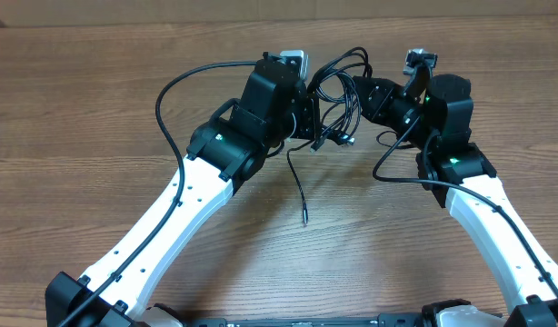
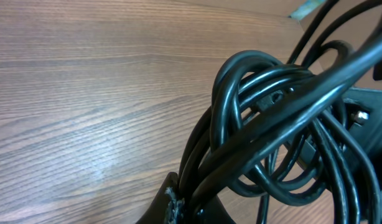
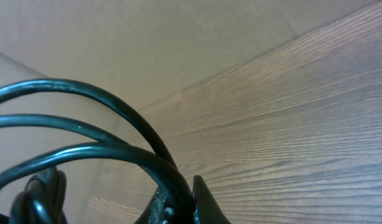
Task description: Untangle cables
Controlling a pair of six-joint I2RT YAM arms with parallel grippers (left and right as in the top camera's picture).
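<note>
Cables (image 1: pixel 338 86) tangled, clamped between left gripper (image 1: pixel 315 123) and right gripper (image 1: pixel 363 96).

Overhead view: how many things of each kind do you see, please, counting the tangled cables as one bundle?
2 robot arms: left arm, right arm
1 bundle of cables
1 wooden table
Total: 4

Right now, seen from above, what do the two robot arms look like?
The left arm and right arm each have a long white link, blocky black joints, a small green light and a thick black wire running alongside.
</note>
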